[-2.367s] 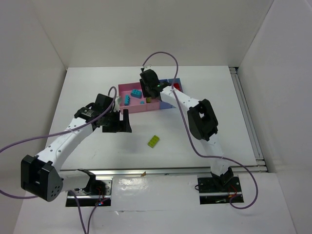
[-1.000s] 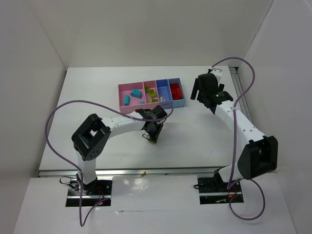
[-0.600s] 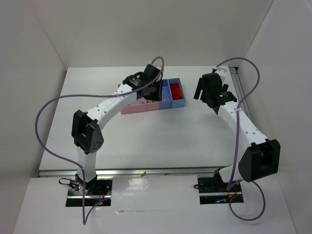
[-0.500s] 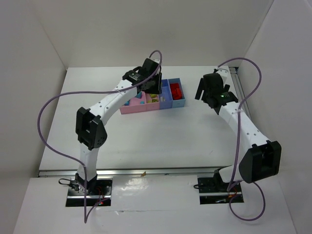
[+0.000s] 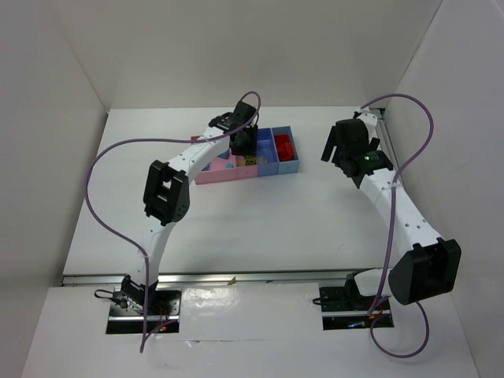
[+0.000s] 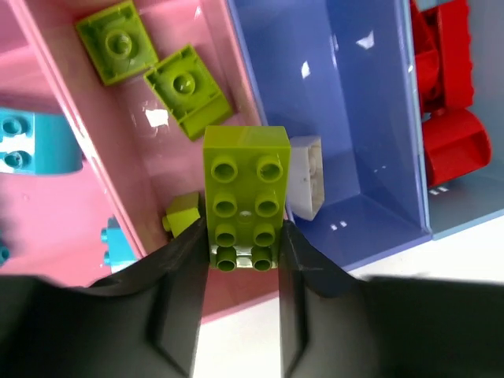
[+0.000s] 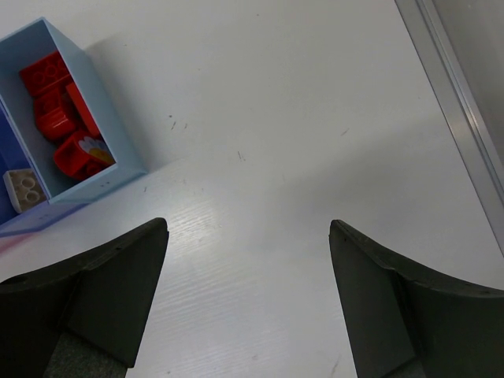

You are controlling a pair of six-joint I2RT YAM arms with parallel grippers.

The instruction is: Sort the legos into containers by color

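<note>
Left end effector [image 6: 244, 236] clamps yellow-green studded plastic brick [image 6: 246, 181] over pink plastic bin [image 6: 130, 173] holding three green bricks [image 6: 189, 90]; right end effector [image 7: 248, 260] fingers apart, right of bin.

Bright, even light, soft shadows. White glints dot the blue bin [image 6: 370, 118] ahead of the left pincer [image 6: 242, 244]; its near fingers [image 6: 173, 315] look blurred.

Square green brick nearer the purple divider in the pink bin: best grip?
Come straight down from above and pinch the square green brick across two opposite flat sides. It lies flat, hollow underside up, turned askew to the pink bin walls, so rotate the wrist to match. The left end effector is full with a long green brick.
</note>
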